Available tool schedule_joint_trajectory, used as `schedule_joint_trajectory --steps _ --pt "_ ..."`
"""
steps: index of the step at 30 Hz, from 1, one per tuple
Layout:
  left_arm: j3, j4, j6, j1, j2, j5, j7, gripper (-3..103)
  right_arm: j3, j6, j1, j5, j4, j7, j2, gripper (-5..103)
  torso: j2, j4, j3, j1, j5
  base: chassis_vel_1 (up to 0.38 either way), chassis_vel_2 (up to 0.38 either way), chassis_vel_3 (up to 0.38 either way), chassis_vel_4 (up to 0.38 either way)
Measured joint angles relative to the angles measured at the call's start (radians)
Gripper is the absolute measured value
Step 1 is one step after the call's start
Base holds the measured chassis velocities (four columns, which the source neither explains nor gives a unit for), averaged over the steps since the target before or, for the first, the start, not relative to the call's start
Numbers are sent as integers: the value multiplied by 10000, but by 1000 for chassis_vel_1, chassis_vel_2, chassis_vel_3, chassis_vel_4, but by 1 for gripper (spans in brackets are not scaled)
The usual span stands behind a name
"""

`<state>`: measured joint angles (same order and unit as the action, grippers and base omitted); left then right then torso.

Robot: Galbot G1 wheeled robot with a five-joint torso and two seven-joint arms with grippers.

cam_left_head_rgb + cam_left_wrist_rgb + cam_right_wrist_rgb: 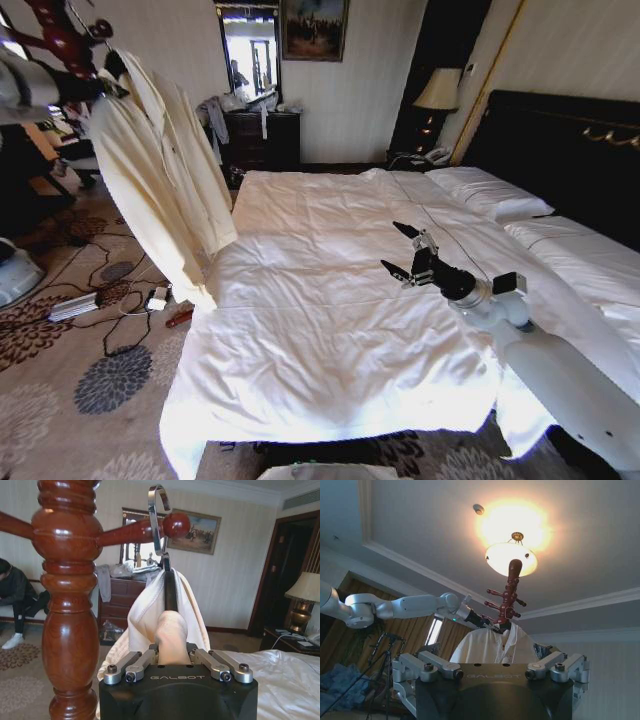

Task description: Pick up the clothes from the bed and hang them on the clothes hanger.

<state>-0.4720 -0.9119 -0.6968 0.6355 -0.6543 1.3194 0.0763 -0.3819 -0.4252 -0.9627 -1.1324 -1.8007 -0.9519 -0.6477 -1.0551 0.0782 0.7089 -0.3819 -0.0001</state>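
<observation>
The clothes, a pale cream garment, hang draped over the clothes hanger beside the bed. My left gripper is shut on a fabric-covered part of the hanger, high at the left. The hanger's dark stem and silver hook rise above the clothes. The hook crosses a peg of the reddish wooden coat stand just behind its knob; whether it rests there I cannot tell. My right gripper hovers open over the duvet, holding nothing. From its wrist I see the clothes below the stand.
A black headboard and pillows lie to the right. A dark dresser stands at the far wall, a bedside lamp beside it. Cables and a power strip litter the patterned carpet left of the bed.
</observation>
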Motion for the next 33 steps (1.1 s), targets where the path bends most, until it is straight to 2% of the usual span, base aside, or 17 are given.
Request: schedule_joint_trajectory --steps 18,26,30,31,33 --pt "-195 -42 -119 -208 116 -215 255 19 -27 -279 -29 17 170 -224 62 100 0 -2 -2 1 2 0 0 0 0" --pt "-345 -45 168 -184 158 -703 261 18 -13 -289 -74 23 160 -254 33 100 0 -3 -1 1 0 0 0 0 0" --pt "-340 -231 613 -190 289 -715 197 40 -19 -290 -84 -162 45 -172 101 100 -1 -2 -2 2 1 0 0 0 0" --pt "-340 -231 613 -190 289 -715 197 40 -19 -290 -84 -162 45 -172 101 100 -1 -2 -2 2 1 0 0 0 0" --pt "-268 -395 852 -229 400 -717 186 50 -26 -271 -105 -348 -28 -35 137 100 0 -3 -1 1 0 0 0 0 0"
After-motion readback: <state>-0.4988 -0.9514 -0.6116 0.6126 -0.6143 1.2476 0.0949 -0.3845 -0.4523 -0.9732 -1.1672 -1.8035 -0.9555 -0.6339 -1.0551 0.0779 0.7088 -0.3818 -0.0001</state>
